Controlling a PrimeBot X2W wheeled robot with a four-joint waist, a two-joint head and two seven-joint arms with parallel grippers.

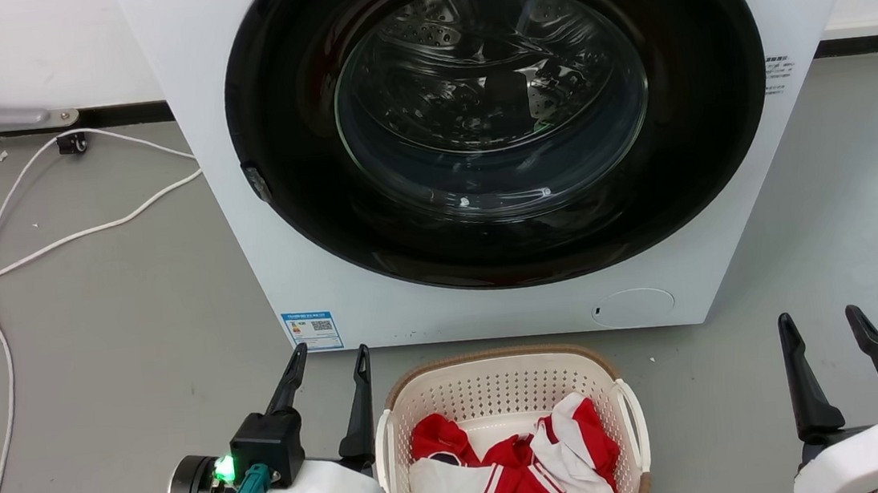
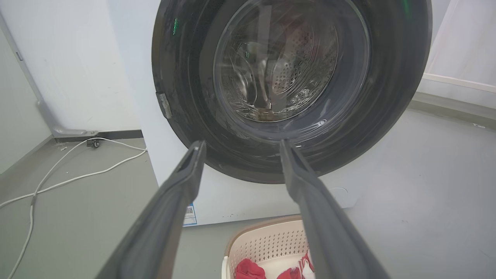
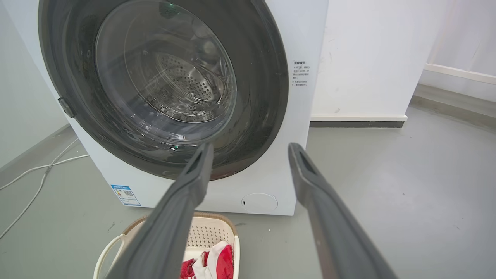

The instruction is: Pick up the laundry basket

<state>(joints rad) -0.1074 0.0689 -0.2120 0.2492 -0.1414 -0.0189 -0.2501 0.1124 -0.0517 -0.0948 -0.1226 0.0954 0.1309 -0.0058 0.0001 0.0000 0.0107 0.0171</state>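
Left end effector (image 1: 330, 352) and right end effector (image 1: 819, 314), both wide and empty, flank the lower-centre cream perforated plastic laundry basket (image 1: 501, 389) (probably lining up on its white side handles (image 1: 635, 421)).

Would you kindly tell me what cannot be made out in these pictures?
- Basket near end: head view, cut off by the bottom edge.
- Basket floor: head view, covered by red and white clothes.
- Basket's right part: left wrist view, behind a finger of the left gripper.
- Label print on the washer: head view, too small to read.
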